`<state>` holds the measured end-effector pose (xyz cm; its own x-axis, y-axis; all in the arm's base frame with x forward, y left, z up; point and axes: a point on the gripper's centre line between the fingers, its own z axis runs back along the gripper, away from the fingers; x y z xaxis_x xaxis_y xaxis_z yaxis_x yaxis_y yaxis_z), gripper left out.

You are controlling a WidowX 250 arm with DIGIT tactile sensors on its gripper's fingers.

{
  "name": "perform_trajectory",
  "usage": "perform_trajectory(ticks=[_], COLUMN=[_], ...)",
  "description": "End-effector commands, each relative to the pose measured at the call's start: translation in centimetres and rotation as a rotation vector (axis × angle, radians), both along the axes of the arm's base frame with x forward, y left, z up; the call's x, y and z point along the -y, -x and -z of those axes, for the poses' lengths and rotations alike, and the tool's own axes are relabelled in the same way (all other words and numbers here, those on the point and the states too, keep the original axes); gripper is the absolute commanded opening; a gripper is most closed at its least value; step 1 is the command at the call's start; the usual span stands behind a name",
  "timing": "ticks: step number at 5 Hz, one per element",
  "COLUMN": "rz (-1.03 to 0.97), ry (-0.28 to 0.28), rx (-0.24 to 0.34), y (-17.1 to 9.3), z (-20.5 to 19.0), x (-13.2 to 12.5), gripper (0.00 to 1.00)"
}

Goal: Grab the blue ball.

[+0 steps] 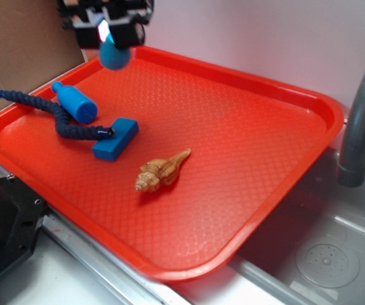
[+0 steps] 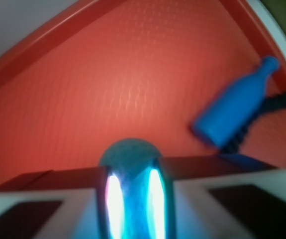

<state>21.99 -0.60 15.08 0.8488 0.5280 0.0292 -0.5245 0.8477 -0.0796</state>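
Knitted blue ball (image 1: 115, 54) is held clamped in the claw (image 1: 111, 38), lifted clear above the far left corner of the red tray (image 1: 245, 121). Likely light and soft (compressible, yarn gives friction). Grip across the middle is judged best, moderate squeeze.

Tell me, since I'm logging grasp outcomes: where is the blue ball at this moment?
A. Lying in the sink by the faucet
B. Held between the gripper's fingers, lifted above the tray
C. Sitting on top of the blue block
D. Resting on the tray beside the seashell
B: the blue ball sits clamped in the gripper above the red tray, and the wrist view shows it wedged between the fingers.
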Motion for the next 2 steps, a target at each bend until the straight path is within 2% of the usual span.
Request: perform_trajectory(ticks=[1,2], rz=[0.093,0.076], ry=[-0.007,0.05], rx=[0.054,0.045], y=[4.75,4.43], z=[-3.16,-3.06], x=[1.59,0.9], gripper=[0.0,0.0])
